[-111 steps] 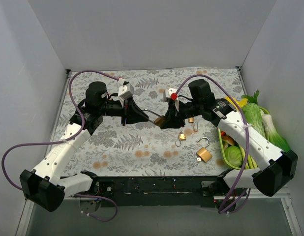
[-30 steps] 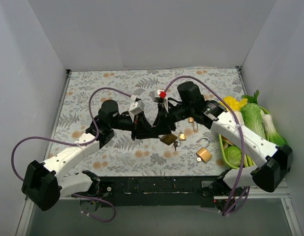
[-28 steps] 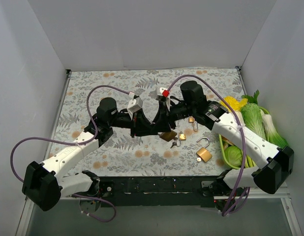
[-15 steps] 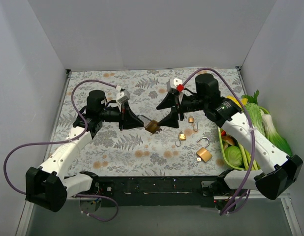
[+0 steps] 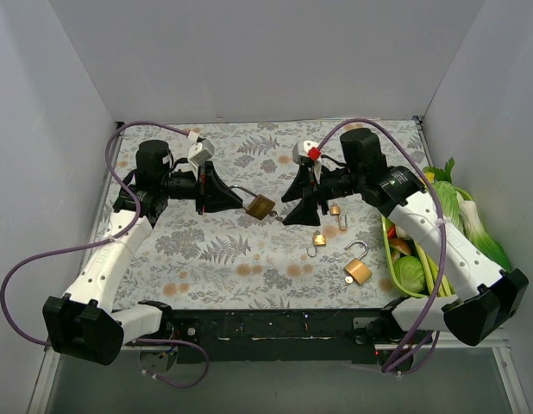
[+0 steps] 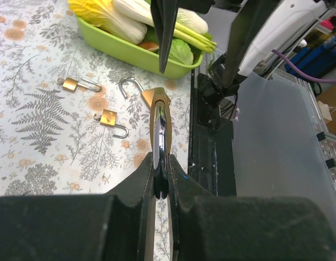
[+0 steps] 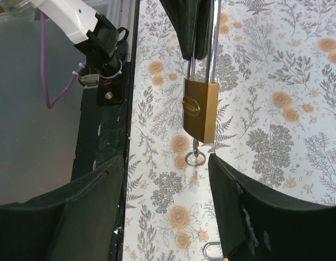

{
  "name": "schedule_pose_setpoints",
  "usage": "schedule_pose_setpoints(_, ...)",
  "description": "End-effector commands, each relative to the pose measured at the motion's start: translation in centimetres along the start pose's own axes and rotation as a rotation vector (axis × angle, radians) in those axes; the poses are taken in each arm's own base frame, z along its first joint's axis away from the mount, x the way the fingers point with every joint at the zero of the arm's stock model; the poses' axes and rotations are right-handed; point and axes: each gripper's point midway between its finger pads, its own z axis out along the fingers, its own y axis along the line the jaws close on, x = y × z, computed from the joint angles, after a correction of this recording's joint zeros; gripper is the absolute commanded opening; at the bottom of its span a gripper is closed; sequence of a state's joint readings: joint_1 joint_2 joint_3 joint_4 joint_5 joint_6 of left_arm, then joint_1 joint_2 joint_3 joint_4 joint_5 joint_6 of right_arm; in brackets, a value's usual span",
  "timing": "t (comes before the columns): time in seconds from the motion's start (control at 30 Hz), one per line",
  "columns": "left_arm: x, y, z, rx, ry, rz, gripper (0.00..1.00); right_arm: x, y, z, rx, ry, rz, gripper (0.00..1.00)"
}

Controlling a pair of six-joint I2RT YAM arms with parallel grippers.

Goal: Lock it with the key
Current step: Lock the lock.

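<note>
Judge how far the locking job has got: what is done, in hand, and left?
Done: the left gripper has the brass padlock off the table, clamped by its shackle, and the key sits in its keyhole. In hand: the right gripper faces the key, open, touching nothing. Left: grip the key and turn it, it seems; both shackle legs look seated in the body.

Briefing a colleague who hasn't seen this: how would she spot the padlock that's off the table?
Over the middle of the floral table, the left fingers pinch a brass padlock by its shackle, in mid-air. Unlike the three padlocks lying nearer the green basket, it has a key in its base.
</note>
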State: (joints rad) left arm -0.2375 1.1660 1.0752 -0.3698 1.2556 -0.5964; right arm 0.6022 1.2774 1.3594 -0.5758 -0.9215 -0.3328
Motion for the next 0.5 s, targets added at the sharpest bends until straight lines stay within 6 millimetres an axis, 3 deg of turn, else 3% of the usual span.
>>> schedule_pose_setpoints(0.0,-2.3,-2.6,-0.4,0.108,-0.021,0.058,0.0,-0.7,0.3,0.3,-0.035,-0.049,0.025,0.65)
schedule_pose_setpoints(0.17,-2.7,-3.0,-0.5,0.123,-0.025,0.063,0.0,-1.1,-0.1,0.8,-0.057,-0.068,0.055,0.59)
schedule_pose_setpoints(0.47,-3.3,-3.3,-0.5,0.115,-0.042,0.068,0.0,1.0,-0.4,2.0,-0.101,-0.045,0.145,0.54)
